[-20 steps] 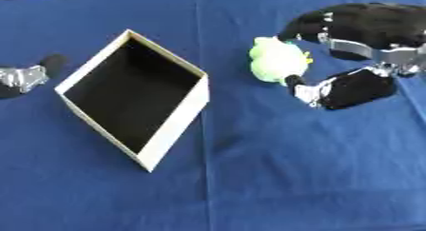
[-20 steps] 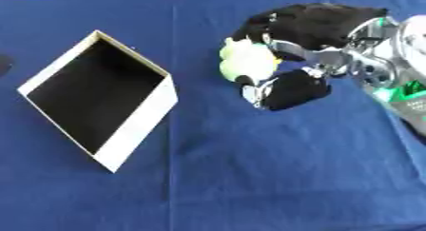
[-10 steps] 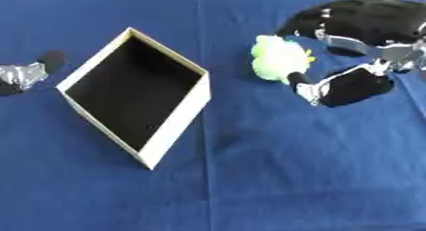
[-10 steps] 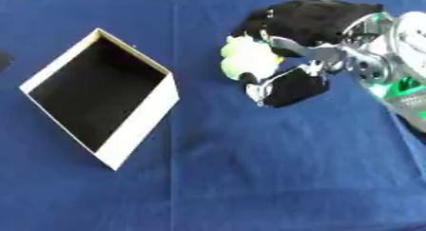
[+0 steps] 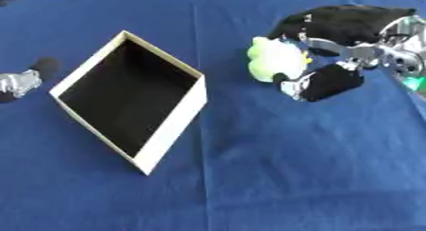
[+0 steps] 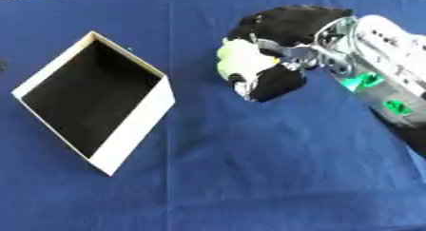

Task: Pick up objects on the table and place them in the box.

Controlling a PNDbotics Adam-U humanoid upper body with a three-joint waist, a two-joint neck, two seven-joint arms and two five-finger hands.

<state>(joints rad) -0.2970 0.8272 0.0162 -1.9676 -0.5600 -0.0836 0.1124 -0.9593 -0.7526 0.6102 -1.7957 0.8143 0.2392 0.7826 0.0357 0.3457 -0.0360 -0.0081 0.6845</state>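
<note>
Your right robot hand point(image 6: 279, 52) sits at about two o'clock on the blue cloth-covered desk point(image 5: 275, 168), fingers point(image 6: 287, 23) arched over the top and thumb point(image 6: 275, 82) curled in from below, closing round the pale yellow-green soft rounded object point(image 6: 241, 59). The object shows between fingers and thumb, its left side still exposed; it is resting on the cloth. The open rectangular cardboard box with cream walls and a dark inside point(image 5: 129, 99) lies turned diagonally at nine o'clock from that hand, well apart from the object. Your left robot hand point(image 5: 21, 80) shows only at the view's left edge, at nine o'clock from the box; you cannot tell how its fingers stand.
</note>
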